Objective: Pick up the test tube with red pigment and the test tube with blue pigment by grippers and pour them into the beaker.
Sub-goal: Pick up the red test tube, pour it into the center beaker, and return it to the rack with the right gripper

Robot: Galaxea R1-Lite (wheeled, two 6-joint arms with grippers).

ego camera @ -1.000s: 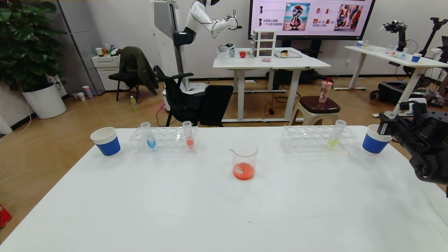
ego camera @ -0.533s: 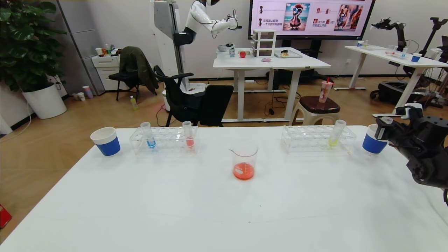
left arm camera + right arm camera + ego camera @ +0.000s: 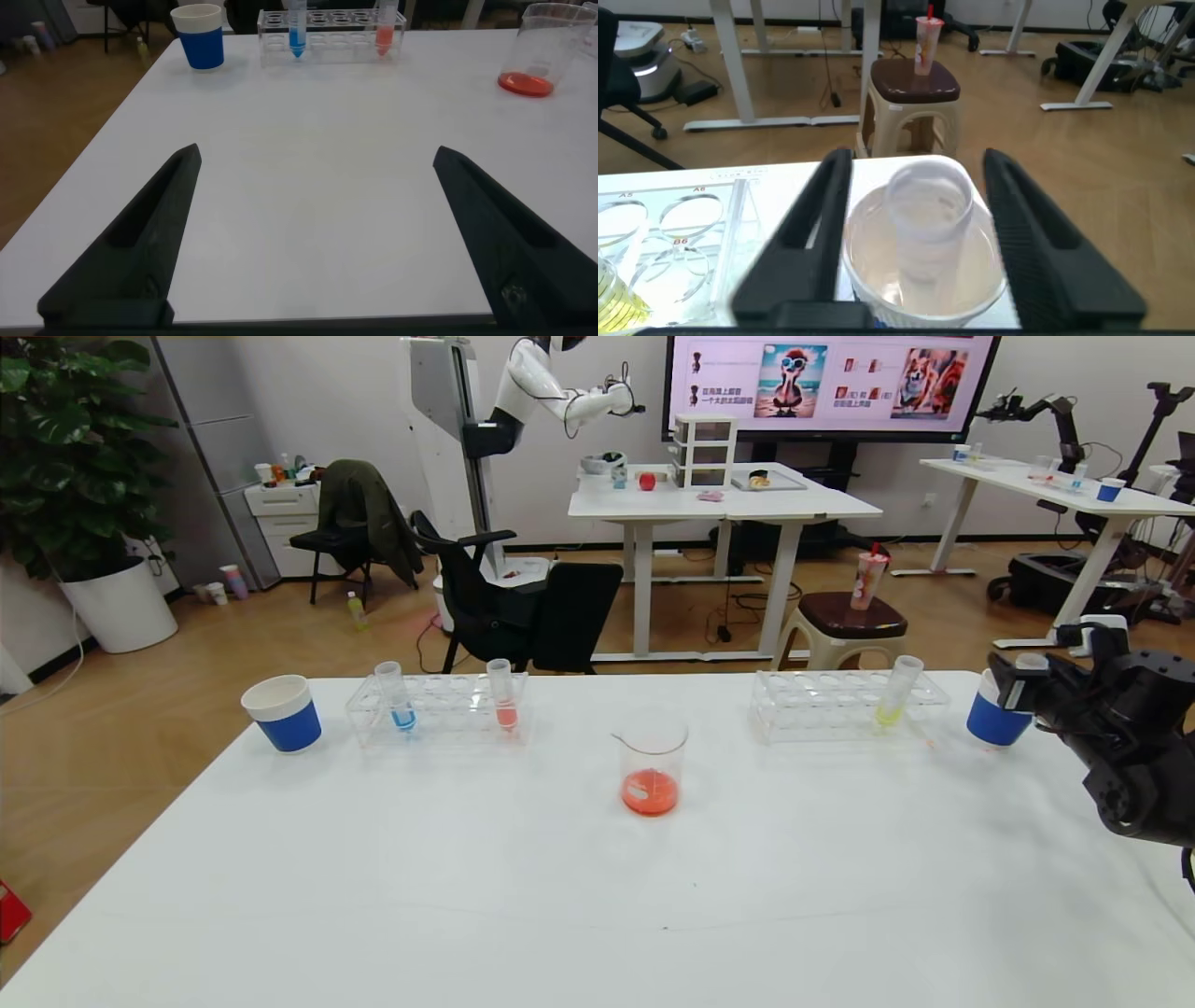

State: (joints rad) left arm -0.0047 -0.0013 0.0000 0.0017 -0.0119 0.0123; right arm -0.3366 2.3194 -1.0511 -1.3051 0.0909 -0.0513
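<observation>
White table (image 3: pixel 467 896): two racks, two cups.

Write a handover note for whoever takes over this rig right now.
Left gripper: jaws open, empty, low over the table's near left part.
Right gripper: jaws open either side of an empty clear tube standing in the right paper cup, not gripping it.
Done: the beaker, mid-table, holds red liquid.
Left: the test tube with blue pigment is upright in the left rack, unpoured. Pick it up and pour it into the beaker.
</observation>
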